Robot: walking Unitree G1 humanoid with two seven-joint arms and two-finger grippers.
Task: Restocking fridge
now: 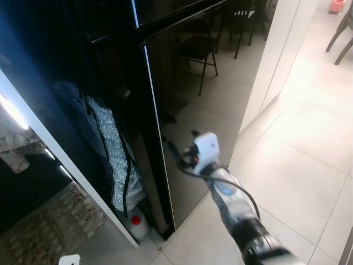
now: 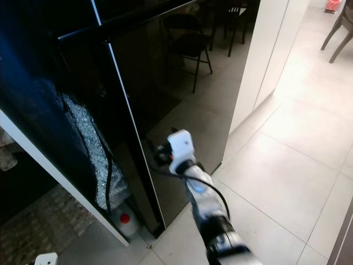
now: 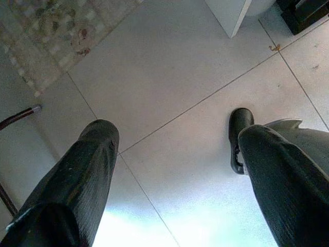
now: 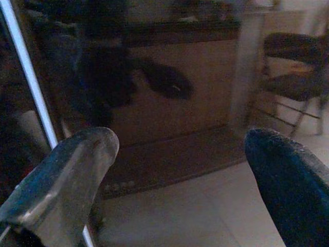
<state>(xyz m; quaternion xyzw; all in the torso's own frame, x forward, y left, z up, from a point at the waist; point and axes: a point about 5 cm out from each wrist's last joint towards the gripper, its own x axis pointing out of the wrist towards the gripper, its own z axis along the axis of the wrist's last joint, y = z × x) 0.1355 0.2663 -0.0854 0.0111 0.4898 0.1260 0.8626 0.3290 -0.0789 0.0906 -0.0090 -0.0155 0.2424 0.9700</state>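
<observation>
The glossy black fridge (image 1: 209, 77) stands closed, its door mirroring chairs. The right gripper (image 4: 175, 154) hovers just before that door, jaws spread and empty. Beside the fridge's base sits a red-capped bottle (image 1: 136, 222). The left gripper (image 3: 169, 170) hangs over the tiled floor (image 3: 169, 72), jaws released.

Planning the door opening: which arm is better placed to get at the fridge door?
Probably the right. The right gripper is raised at the glossy black fridge door, fingers open, near the door's edge. The left gripper hangs low, open, pointing at the floor tiles.
</observation>
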